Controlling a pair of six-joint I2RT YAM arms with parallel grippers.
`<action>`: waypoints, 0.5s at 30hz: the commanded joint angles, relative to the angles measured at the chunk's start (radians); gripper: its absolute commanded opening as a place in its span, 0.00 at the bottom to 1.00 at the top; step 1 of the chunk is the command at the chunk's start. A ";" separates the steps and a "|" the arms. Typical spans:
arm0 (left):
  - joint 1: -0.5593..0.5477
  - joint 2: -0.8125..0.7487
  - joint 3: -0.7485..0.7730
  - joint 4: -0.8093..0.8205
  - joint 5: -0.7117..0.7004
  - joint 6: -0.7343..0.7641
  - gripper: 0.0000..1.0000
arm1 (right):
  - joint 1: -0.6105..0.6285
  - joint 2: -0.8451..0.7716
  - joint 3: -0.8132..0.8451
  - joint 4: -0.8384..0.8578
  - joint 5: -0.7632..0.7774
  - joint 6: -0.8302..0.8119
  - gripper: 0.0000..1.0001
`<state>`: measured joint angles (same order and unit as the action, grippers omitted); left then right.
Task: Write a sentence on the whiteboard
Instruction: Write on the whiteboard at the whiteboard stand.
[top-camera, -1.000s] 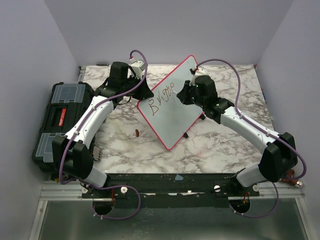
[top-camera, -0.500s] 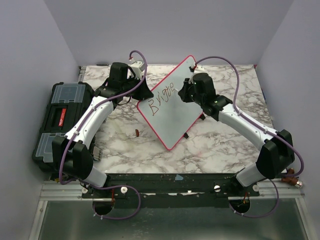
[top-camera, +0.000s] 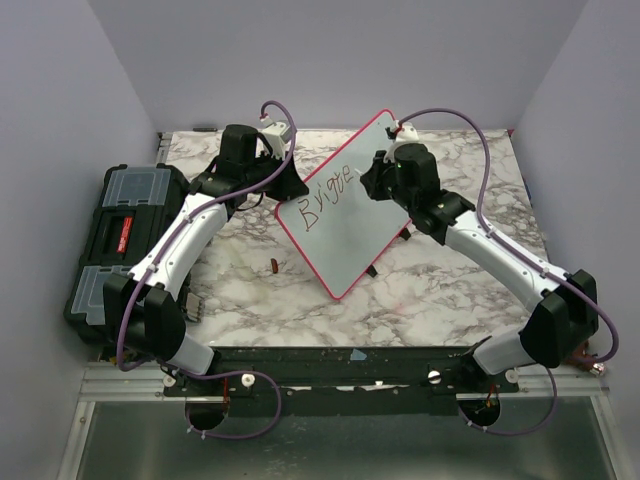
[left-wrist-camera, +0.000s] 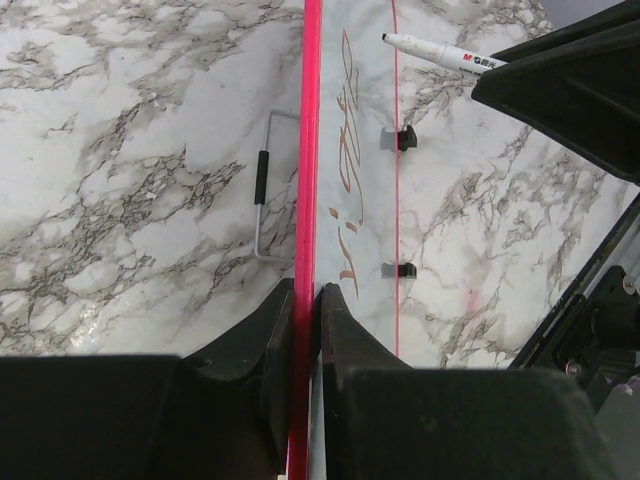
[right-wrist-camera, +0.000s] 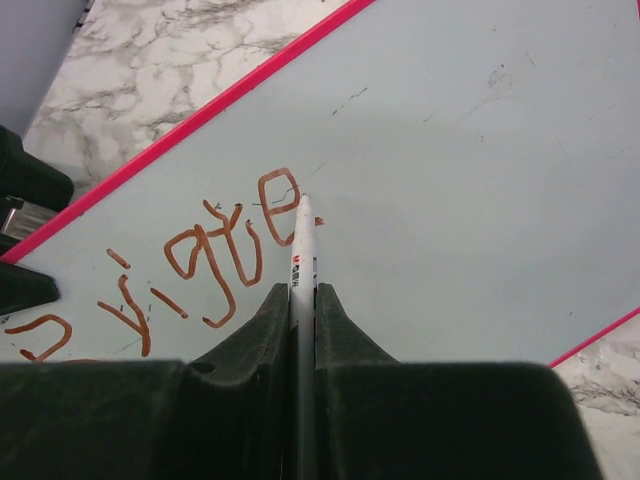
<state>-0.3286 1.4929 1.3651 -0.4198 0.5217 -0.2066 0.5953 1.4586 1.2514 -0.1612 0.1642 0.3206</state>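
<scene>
Whiteboard (right-wrist-camera: 480, 150): smooth pale face, low sheen. Its thin frame (left-wrist-camera: 310, 150): glossy pink-red plastic. Lettering (top-camera: 327, 197): reddish-brown ink, matt. Marker (right-wrist-camera: 303, 255): glossy white plastic barrel. Fingers of left gripper (left-wrist-camera: 305, 290) and right gripper (right-wrist-camera: 303, 290): matt black plastic. Table (top-camera: 440, 290): marble-look top, smooth, faint gloss. Wire stand (left-wrist-camera: 262, 180): bare metal, black sleeve. Toolbox (top-camera: 125, 235) at the table's left edge: matt black plastic, clear lids.

Looking at a white marble-veined table (top-camera: 420, 290). Carries a black toolbox (top-camera: 120, 235) at its left edge and a small reddish-brown piece (top-camera: 272, 265) lying loose near the middle.
</scene>
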 joint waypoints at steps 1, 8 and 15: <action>0.002 -0.039 -0.003 0.039 -0.052 0.062 0.00 | 0.003 0.004 0.024 0.018 0.034 -0.012 0.01; 0.002 -0.045 -0.007 0.042 -0.051 0.064 0.00 | 0.001 0.047 0.064 0.019 0.026 -0.017 0.01; 0.002 -0.047 -0.006 0.042 -0.049 0.064 0.00 | 0.000 0.066 0.093 0.021 0.022 -0.026 0.01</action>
<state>-0.3286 1.4887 1.3628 -0.4194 0.5217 -0.2066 0.5953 1.5055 1.2984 -0.1577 0.1719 0.3126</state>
